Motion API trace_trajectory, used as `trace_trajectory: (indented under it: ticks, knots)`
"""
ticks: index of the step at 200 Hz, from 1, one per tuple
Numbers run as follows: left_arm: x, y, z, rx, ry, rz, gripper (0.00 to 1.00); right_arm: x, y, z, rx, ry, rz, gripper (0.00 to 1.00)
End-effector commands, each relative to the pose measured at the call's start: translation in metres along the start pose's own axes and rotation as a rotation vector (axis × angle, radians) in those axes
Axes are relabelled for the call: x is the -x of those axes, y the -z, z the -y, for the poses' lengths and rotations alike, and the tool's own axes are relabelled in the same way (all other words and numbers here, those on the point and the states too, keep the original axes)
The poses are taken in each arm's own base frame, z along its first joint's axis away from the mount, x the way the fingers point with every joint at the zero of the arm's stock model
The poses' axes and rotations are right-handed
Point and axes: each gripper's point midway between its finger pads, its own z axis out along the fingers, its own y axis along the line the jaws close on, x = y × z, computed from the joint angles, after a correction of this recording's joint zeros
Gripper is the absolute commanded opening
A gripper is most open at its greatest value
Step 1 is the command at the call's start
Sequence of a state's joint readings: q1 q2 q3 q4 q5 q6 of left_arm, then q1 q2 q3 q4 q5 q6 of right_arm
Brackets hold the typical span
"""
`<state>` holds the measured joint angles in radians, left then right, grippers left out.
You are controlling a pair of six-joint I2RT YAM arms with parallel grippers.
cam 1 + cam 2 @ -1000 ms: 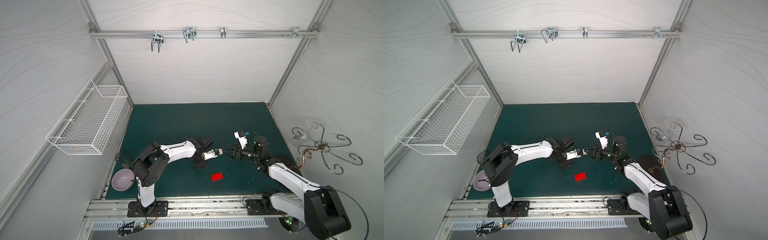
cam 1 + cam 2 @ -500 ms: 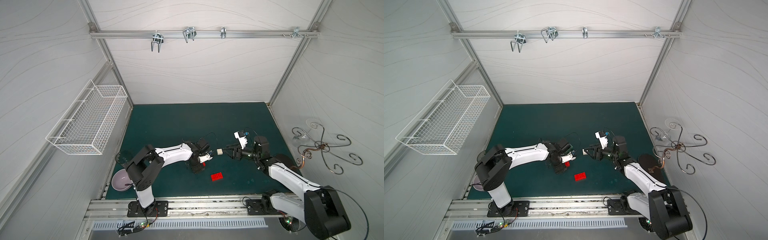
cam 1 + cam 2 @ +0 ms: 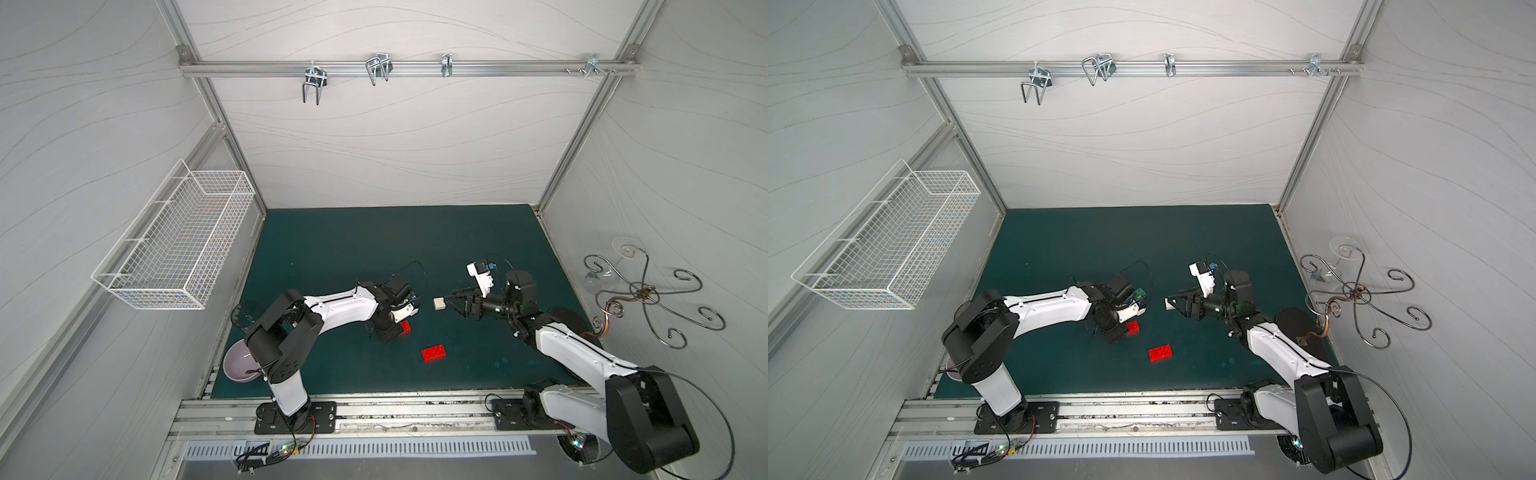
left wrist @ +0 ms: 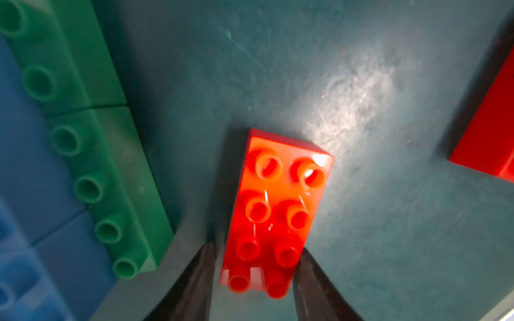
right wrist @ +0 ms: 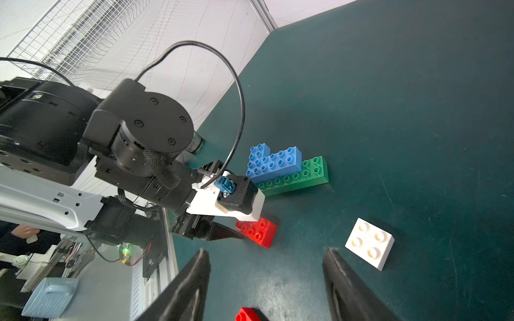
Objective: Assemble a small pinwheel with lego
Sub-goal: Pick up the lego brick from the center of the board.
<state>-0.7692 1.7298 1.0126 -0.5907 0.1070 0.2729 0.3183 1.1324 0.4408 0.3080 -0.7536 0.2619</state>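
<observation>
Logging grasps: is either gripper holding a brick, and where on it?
Right gripper open, empty. Left gripper flanks one end of the red brick, across its long sides; a firm grip cannot be told.

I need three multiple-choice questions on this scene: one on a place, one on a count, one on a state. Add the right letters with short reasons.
1. Where is the white brick? A) in the wire basket B) on the mat C) on the blue bricks
2. How many red bricks show in the top views? A) one B) four C) two
3. How is the right gripper? A) open and empty B) shut on the white brick C) shut on a red brick
B: it lies on the mat. C: the loose red brick and the other red brick. A: its jaws stand apart, nothing between.
</observation>
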Motion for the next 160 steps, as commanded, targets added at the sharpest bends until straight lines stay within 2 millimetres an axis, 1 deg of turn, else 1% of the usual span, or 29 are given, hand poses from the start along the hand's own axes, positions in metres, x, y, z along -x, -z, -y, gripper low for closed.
trace_trajectory:
  ticks: [1, 7, 20, 41, 67, 83, 95, 109, 136, 160]
  knots:
    - [0.013, 0.009, 0.007, -0.052, -0.013, 0.065, 0.48, 0.002, 0.000, -0.001, 0.009, 0.001, -0.010, 0.67]
    - [0.013, 0.010, 0.007, -0.056, -0.013, 0.067, 0.48, 0.002, 0.000, -0.001, 0.008, 0.001, -0.010, 0.67]
    - [0.011, 0.012, 0.010, -0.068, -0.014, 0.069, 0.43, 0.000, -0.001, 0.000, 0.005, -0.001, -0.014, 0.67]
    - [0.006, 0.014, 0.011, -0.063, 0.002, 0.068, 0.42, 0.000, -0.001, 0.001, 0.004, -0.004, -0.017, 0.67]
    - [0.003, 0.010, 0.007, -0.040, 0.005, 0.058, 0.42, 0.002, -0.001, 0.001, 0.001, 0.001, -0.016, 0.67]
    - [0.005, 0.008, 0.006, -0.030, 0.004, 0.049, 0.43, 0.002, -0.001, 0.001, 0.002, 0.001, -0.017, 0.67]
    - [0.005, 0.005, 0.001, 0.017, 0.005, 0.022, 0.44, 0.001, -0.001, 0.001, 0.004, -0.003, -0.020, 0.67]
    - [0.006, 0.003, 0.000, 0.017, 0.009, 0.014, 0.45, 0.001, -0.001, 0.001, 0.002, -0.002, -0.020, 0.67]
    - [0.011, 0.002, 0.007, -0.008, -0.001, 0.034, 0.45, 0.000, -0.001, 0.002, -0.002, -0.005, -0.022, 0.67]
    - [0.015, 0.004, 0.006, 0.017, -0.027, 0.047, 0.46, -0.002, -0.001, 0.003, -0.001, -0.011, -0.025, 0.67]
